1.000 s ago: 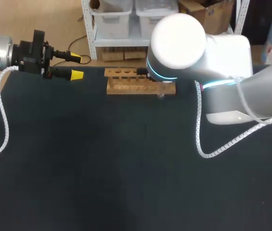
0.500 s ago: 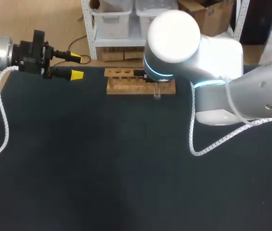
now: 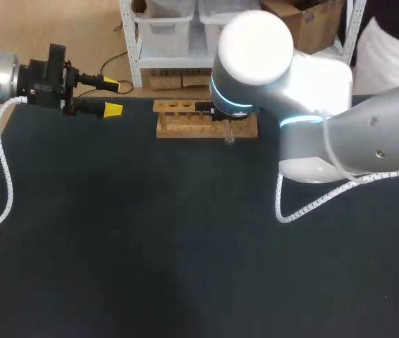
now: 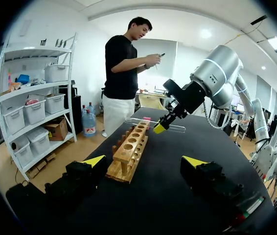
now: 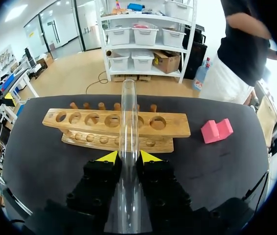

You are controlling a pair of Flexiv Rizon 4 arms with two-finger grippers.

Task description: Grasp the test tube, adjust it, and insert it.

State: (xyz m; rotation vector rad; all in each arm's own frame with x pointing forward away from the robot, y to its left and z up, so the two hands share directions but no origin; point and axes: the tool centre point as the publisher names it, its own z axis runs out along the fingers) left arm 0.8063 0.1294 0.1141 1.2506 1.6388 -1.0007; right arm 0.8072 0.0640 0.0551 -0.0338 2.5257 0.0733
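Test tube [image 5: 127,112] in right claw [image 5: 128,157], near rack [image 5: 80,128]

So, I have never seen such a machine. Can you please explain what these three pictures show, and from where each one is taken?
This is one robot with two arms at a dark table. The head view looks down from above and behind the robot. The other two pictures come from a camera on each wrist, looking out along the fingers. On the table are a wooden rack with round holes and a pink block beside it. The right gripper is shut on a clear test tube, held roughly level close to the rack. The left gripper is open and holds nothing.
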